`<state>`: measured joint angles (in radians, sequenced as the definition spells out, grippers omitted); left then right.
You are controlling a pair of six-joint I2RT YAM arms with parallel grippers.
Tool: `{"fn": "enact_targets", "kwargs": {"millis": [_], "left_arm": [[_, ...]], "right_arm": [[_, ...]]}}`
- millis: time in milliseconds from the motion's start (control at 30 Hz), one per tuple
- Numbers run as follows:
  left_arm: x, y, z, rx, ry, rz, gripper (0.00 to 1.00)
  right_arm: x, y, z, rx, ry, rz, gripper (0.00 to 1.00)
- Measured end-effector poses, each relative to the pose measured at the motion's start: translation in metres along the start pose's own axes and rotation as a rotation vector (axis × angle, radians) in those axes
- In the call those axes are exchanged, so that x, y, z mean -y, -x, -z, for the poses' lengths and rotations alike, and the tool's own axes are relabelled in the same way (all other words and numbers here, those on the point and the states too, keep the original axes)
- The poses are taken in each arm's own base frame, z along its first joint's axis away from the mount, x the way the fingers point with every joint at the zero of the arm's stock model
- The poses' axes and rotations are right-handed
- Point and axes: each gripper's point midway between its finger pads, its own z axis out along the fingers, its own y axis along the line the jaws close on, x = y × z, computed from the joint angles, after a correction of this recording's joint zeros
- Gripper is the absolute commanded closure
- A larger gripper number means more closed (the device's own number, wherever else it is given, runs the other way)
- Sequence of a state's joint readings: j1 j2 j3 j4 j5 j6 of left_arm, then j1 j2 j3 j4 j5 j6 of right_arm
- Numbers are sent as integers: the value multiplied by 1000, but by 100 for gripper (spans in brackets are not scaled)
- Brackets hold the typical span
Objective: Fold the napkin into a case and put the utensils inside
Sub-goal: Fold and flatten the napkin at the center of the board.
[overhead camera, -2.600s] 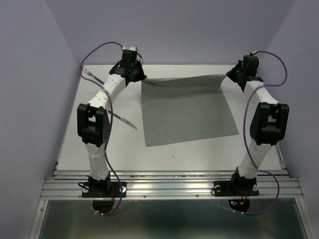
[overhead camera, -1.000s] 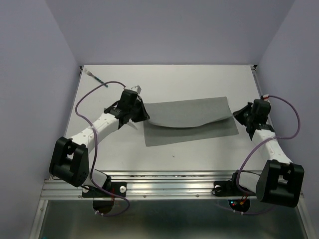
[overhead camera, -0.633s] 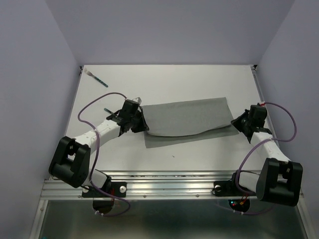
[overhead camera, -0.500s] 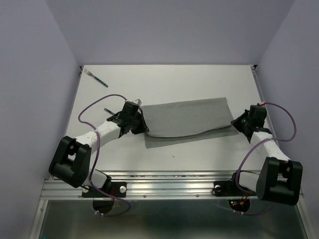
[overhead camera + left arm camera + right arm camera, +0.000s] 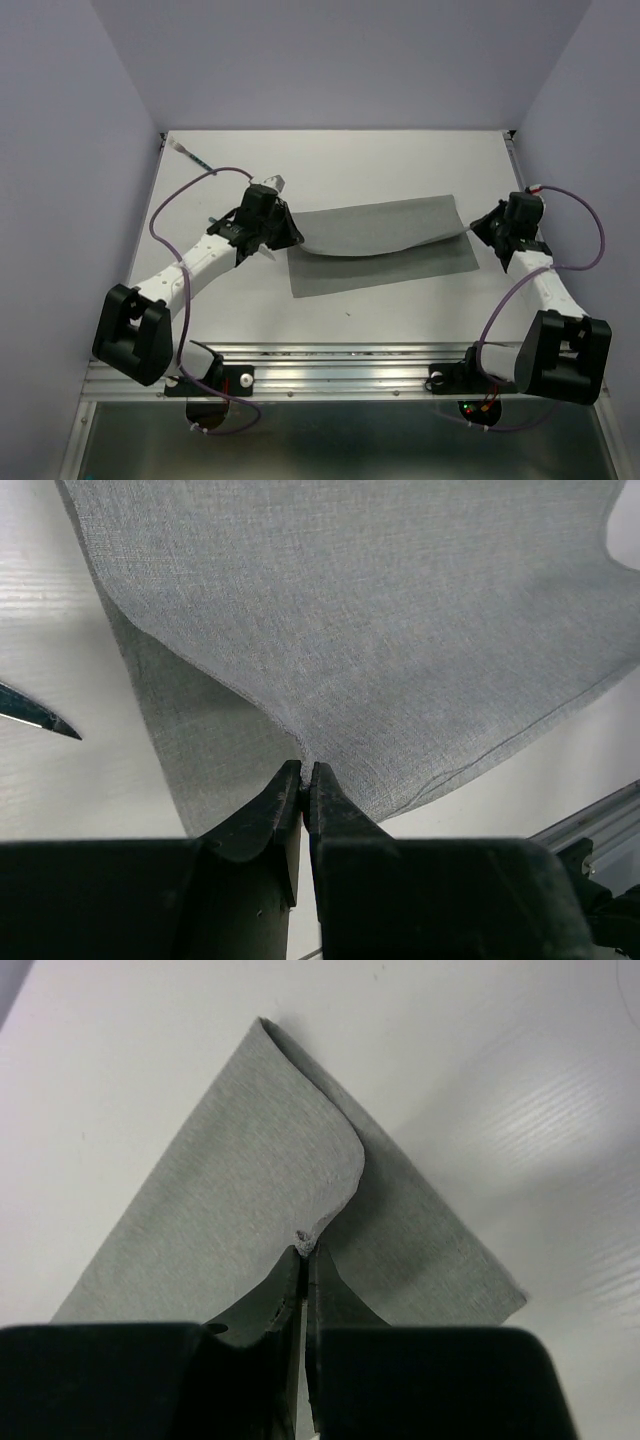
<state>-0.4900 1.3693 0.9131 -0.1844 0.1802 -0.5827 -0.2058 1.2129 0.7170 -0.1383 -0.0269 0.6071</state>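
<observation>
- The napkin [image 5: 385, 245] is spread near the middle of the table [image 5: 400, 170]. Its upper layer is doubled over the lower one and raised at both ends.
- The left pincer [image 5: 285, 232] is closed almost fully on the cloth edge at the napkin's 9 o'clock end. Only a thin fold is nipped between the tips, as seen in the left wrist view [image 5: 303, 775].
- The right pincer [image 5: 480, 228] is likewise pinched tight on a corner at the 3 o'clock end [image 5: 303, 1250].
- The cloth is judged light, limp and soft, since a sag is seen between the two grips. No shape will be kept unless it is laid flat and pressed.
- Hold is best taken at corners or edges, with both ends moved together so that the layer is not skewed.
- Slipping out of so small a pinch is a risk if the cloth is pulled taut.
- The knife [image 5: 35, 712] lies on the table just beside the napkin at 9 o'clock. The second utensil [image 5: 190, 155] lies well apart, toward 10 o'clock.
</observation>
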Motion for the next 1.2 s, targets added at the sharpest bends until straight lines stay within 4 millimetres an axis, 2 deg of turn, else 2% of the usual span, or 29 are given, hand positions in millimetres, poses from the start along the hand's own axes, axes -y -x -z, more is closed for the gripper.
{"fn": "enact_targets", "kwargs": {"millis": [100,233,333,467,533,633,1000,1100,1200], "left_arm": [[10,9,10,36,-28,-7,100],[10,5,10,32,-39,-10,100],[0,-16,4,-17,-28,-6,100],[-16,-52,-9,-111,2,-1,100],[-22,-64,-14,-149,16,0,100],[-23,-72,-18,-172,20,-4,100],[-17,-69,-18,-163,5,-15,100],[-8,-54,-13,-137,11,-23,100],[11,-26,-6,-79,-14,-41,100]], "right_arm": [[-6,13,0,35,3,1,99],[1,13,-4,41,-27,1,99],[9,5,-7,26,-53,1,99],[28,-15,-13,-19,-105,2,99],[37,-26,-16,-44,-132,3,99],[42,-30,-17,-53,-148,3,99],[41,-26,-17,-39,-151,4,99],[31,-13,-16,-15,-132,3,99],[11,15,-14,38,-92,1,99]]}}
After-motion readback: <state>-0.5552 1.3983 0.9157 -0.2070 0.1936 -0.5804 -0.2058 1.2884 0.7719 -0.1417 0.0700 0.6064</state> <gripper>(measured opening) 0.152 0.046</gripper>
